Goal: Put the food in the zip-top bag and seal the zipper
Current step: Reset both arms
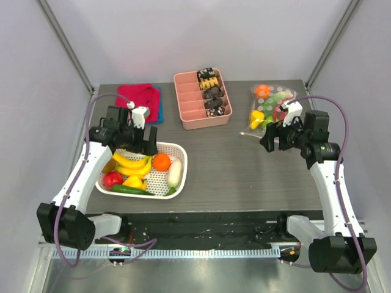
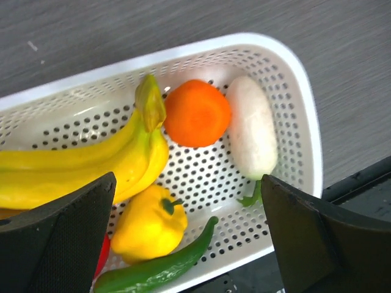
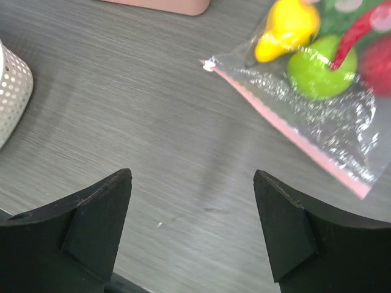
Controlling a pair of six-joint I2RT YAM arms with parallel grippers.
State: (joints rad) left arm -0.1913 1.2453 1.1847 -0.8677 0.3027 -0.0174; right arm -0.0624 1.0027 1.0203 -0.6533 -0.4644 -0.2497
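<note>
The clear zip-top bag (image 1: pixel 273 105) lies at the back right with an orange, a yellow pepper (image 3: pixel 287 27), a green apple (image 3: pixel 314 70) and red fruit inside. Its pink zipper (image 3: pixel 287 131) faces my right gripper (image 1: pixel 272 139), which hovers open and empty just in front of it (image 3: pixel 192 174). My left gripper (image 1: pixel 142 143) is open and empty above the white mesh basket (image 1: pixel 182 160). The basket holds bananas (image 2: pixel 79 165), an orange (image 2: pixel 197 113), a white radish (image 2: pixel 252 128), a yellow pepper (image 2: pixel 146 223), a green chili (image 2: pixel 159 268) and a red fruit (image 1: pixel 112 179).
A pink compartment tray (image 1: pixel 201 97) with dark and yellow hair accessories stands at the back centre. Red and blue folded cloths (image 1: pixel 140 97) lie at the back left. The basket's corner (image 3: pixel 9 91) shows at the left of the right wrist view.
</note>
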